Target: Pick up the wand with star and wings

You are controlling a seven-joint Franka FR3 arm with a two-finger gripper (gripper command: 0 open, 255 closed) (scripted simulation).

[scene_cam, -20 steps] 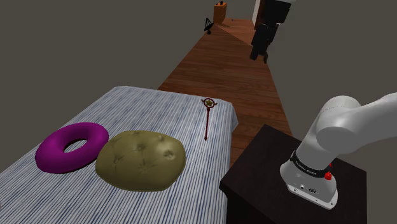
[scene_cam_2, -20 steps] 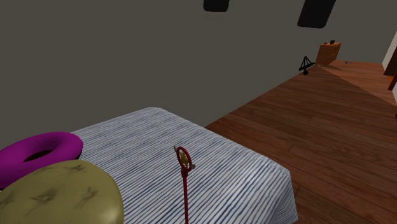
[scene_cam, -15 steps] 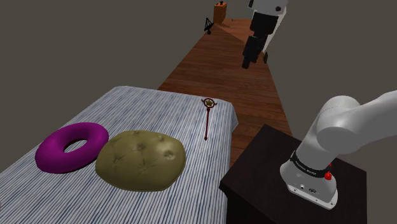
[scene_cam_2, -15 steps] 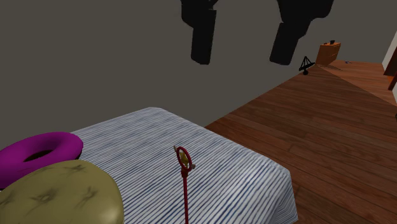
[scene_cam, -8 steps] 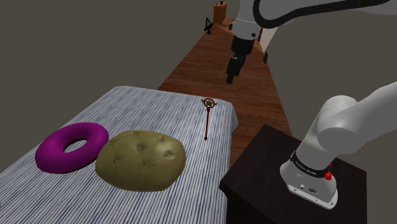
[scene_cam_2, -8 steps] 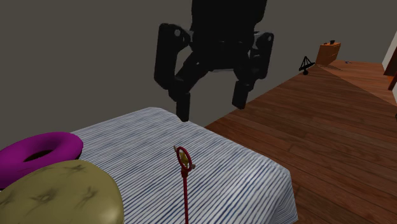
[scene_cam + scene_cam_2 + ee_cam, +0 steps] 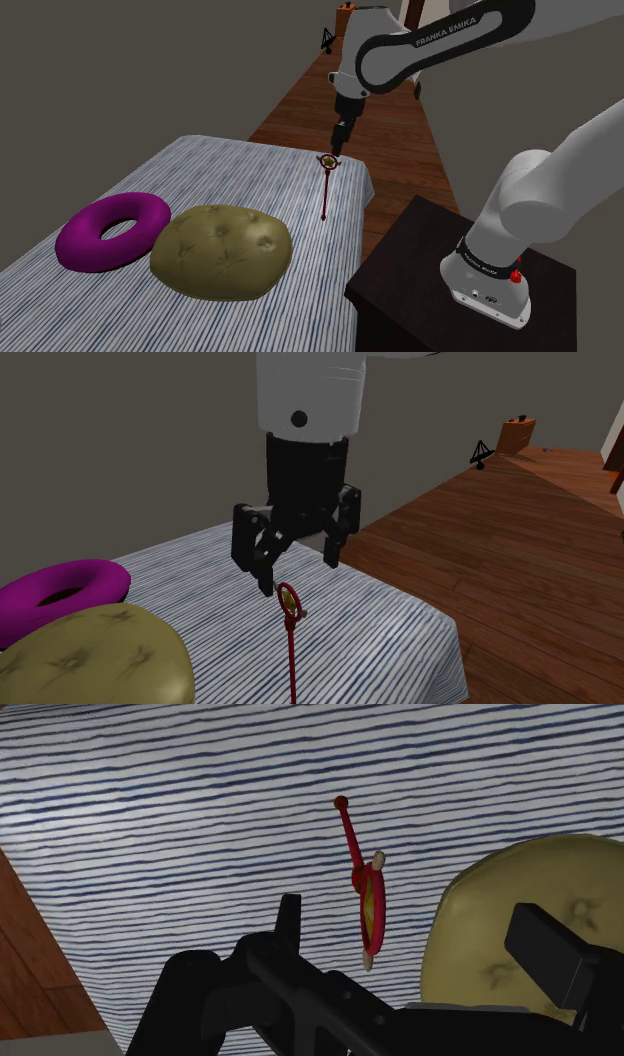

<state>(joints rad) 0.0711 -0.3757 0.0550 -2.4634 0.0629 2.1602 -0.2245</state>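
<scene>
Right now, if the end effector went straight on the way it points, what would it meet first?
Probably the wand, whose head lies just below the open end effector; otherwise the striped cover beside it.

The cover [image 7: 250,180] over the surface looks like woven cloth, white with fine blue stripes and matt, while the floor [image 7: 400,130] on the far right is plank wood with a soft sheen. The olive cushion [image 7: 222,250] has a dimpled, tufted, matt skin. The purple ring [image 7: 85,245] on the near left is smooth and faintly glossy, and the wand [image 7: 327,190] is smooth dark red with a gold star. The gripper [image 7: 298,574] is matt black, the arm [image 7: 450,40] smooth white with a dull shine, the stand [image 7: 400,270] dark and matt.
</scene>
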